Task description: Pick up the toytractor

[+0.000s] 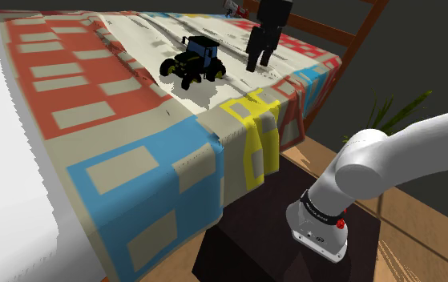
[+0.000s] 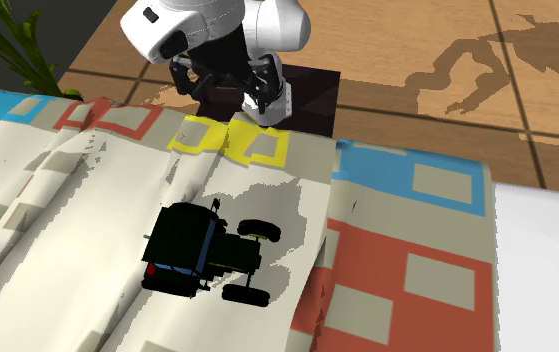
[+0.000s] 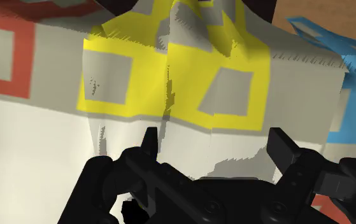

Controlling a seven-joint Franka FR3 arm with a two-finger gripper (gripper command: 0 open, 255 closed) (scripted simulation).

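Observation:
The toy tractor is dark, nearly black, with a blue-tinted cab and black wheels with yellowish hubs. It stands upright on the pale middle of a patchwork cloth. In the second exterior view the tractor sits well nearer the camera than the gripper. My gripper hangs above the cloth to the shoulder view's right of the tractor, apart from it. In the wrist view the gripper is open over the yellow squares, with nothing between the fingers.
The cloth has red, blue and yellow squares and drapes over the edge beside the dark stand. A white surface lies at the shoulder view's left. A green plant and a wooden frame stand at the right.

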